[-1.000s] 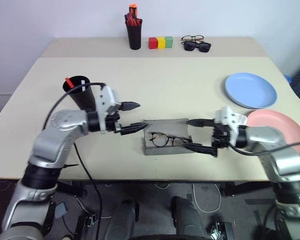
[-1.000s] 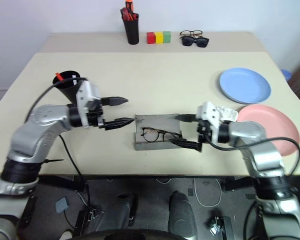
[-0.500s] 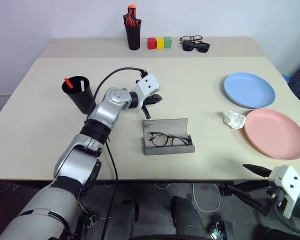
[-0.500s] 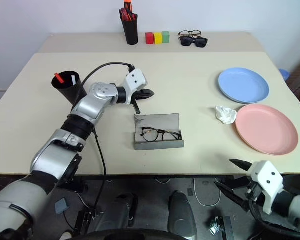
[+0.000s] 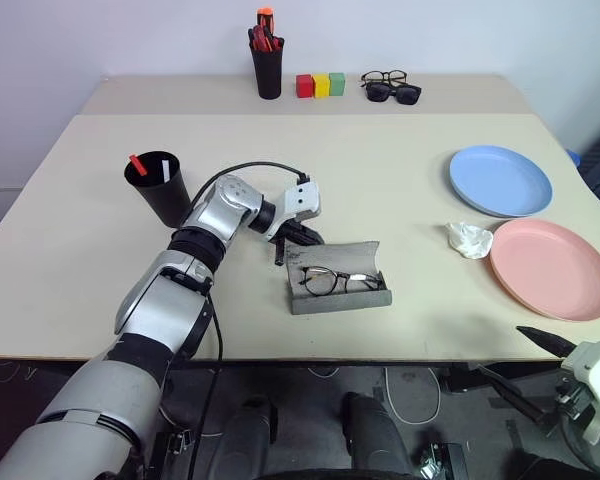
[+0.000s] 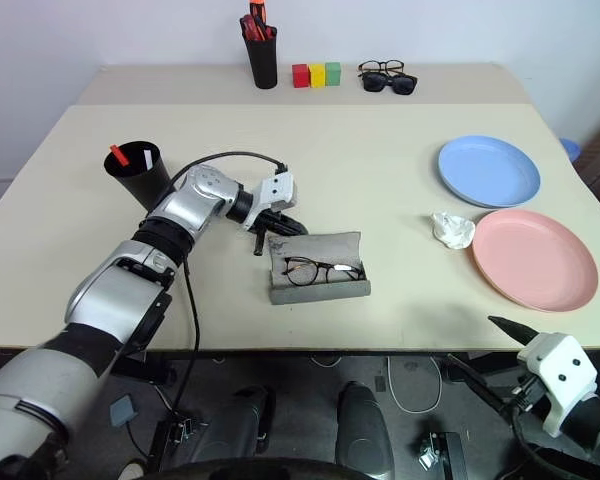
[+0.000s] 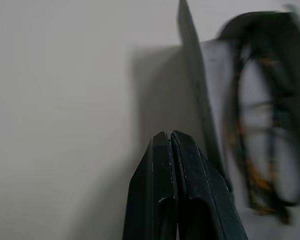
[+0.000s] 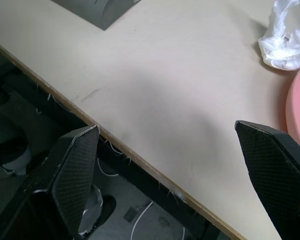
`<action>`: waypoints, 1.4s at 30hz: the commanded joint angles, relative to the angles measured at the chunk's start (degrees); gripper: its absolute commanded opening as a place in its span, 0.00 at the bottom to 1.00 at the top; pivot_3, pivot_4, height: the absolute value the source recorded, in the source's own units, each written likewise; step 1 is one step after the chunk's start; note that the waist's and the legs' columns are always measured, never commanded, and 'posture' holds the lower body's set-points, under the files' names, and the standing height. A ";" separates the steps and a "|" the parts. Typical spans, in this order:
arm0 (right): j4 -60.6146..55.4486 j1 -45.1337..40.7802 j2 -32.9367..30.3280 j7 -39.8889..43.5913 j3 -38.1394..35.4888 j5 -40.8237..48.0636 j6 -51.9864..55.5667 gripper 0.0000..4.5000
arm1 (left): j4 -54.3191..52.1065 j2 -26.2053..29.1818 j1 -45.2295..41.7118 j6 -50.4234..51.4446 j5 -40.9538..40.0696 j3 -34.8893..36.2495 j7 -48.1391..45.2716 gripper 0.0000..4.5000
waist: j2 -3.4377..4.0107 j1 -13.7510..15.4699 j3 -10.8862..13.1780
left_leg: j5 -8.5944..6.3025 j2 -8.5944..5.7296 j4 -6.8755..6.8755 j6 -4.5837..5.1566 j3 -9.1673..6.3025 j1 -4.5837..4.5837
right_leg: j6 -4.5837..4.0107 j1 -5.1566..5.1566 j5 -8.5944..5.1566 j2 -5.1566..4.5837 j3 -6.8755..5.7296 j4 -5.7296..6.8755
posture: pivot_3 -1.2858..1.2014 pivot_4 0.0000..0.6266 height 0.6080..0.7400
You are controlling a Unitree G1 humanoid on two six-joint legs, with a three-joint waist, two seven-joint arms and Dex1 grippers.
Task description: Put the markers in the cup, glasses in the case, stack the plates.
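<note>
Left fingers [image 7: 171,150] pressed together empty beside the case [image 5: 340,277]; right fingers [image 8: 270,160] spread wide, empty.

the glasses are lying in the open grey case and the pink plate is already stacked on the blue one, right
Not quite. The glasses do lie in the open case, but the pink plate sits on the table beside the blue plate, not stacked, as the left eye view shows.

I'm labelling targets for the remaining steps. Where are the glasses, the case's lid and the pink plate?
glasses [image 5: 332,282], left eye view, on the bridge between the lenses.
case's lid [image 5: 335,253], left eye view, on the upright grey flap's middle.
pink plate [image 5: 551,268], left eye view, on its bare centre.
</note>
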 commanded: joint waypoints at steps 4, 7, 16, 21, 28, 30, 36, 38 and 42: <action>-1.83 -1.09 -0.38 -2.23 -2.05 3.65 1.32 0.99 | -13.41 2.20 2.44 9.91 -2.22 -0.03 -9.80 0.01 | 0.03 -0.03 -0.02 | 0.00 0.00 0.00 0.00 -0.02 0.01 | 0.00 0.01 0.01 0.00 0.00 0.02 | 0.52 0.24 1.00; -1.91 -1.28 -0.81 -2.67 -1.77 3.73 1.82 0.99 | -24.54 5.17 7.12 15.02 -4.53 -2.54 -12.04 0.01 | 0.08 -0.18 -0.04 | 0.00 0.01 -0.04 0.01 -0.04 0.05 | -0.01 0.01 0.01 0.01 0.00 0.07 | 0.52 0.24 1.00; 0.34 -7.48 -2.30 -6.47 -0.98 4.66 6.01 0.99 | -44.89 9.21 17.63 21.68 -7.40 -4.17 -8.63 0.01 | 0.14 0.11 -0.09 | 0.00 0.04 0.02 0.01 -0.05 0.12 | -0.08 0.10 0.00 0.01 0.01 0.06 | 0.52 0.24 1.00; 5.52 -12.84 -3.57 -8.78 -1.26 4.92 9.04 0.99 | -47.25 6.65 16.36 19.05 -12.45 2.93 -2.95 0.01 | 0.12 0.29 -0.08 | 0.00 0.02 0.02 0.02 -0.08 0.06 | -0.29 0.05 0.14 0.01 0.01 0.06 | 0.52 0.24 1.00; 20.84 -22.25 -8.09 -7.79 4.07 0.01 6.55 0.99 | -51.99 5.30 13.31 26.14 -17.29 3.25 -1.43 0.52 | 0.14 -0.09 -0.09 | 0.01 0.01 0.02 0.03 -0.05 0.10 | -0.28 0.06 0.15 0.02 0.01 0.08 | 0.52 0.24 1.00; 24.72 -25.38 -9.13 -7.21 5.55 -0.47 6.07 0.99 | -53.01 4.51 13.06 27.24 -18.15 3.30 -0.02 0.74 | 0.15 -0.22 -0.09 | 0.01 0.00 0.04 0.03 -0.05 0.10 | -0.28 0.07 0.15 0.01 0.01 0.08 | 0.52 0.24 1.00; 33.47 -32.60 -10.54 -5.25 9.92 -1.56 4.66 0.99 | -55.65 2.07 13.38 28.73 -17.74 2.84 7.65 0.99 | 0.16 -0.15 -0.09 | 0.01 0.00 0.01 0.03 -0.05 0.12 | -0.10 0.07 0.25 0.02 0.02 0.11 | 0.52 0.24 1.00; 36.35 -35.01 -10.89 -4.98 11.38 -2.42 4.03 0.99 | -56.62 2.00 13.42 29.41 -17.97 2.80 9.12 0.99 | 0.16 -0.24 -0.09 | 0.01 -0.02 0.03 0.03 -0.04 0.12 | -0.08 0.08 0.26 0.01 0.02 0.10 | 0.52 0.24 1.00; 42.17 -38.51 -11.65 -5.19 13.53 -4.51 1.89 0.81 | -57.83 2.21 13.60 29.90 -17.99 2.32 11.11 1.00 | 0.18 -0.23 -0.09 | 0.02 -0.01 0.02 0.02 -0.04 0.13 | -0.07 0.08 0.27 0.02 0.02 0.11 | 0.52 0.24 1.00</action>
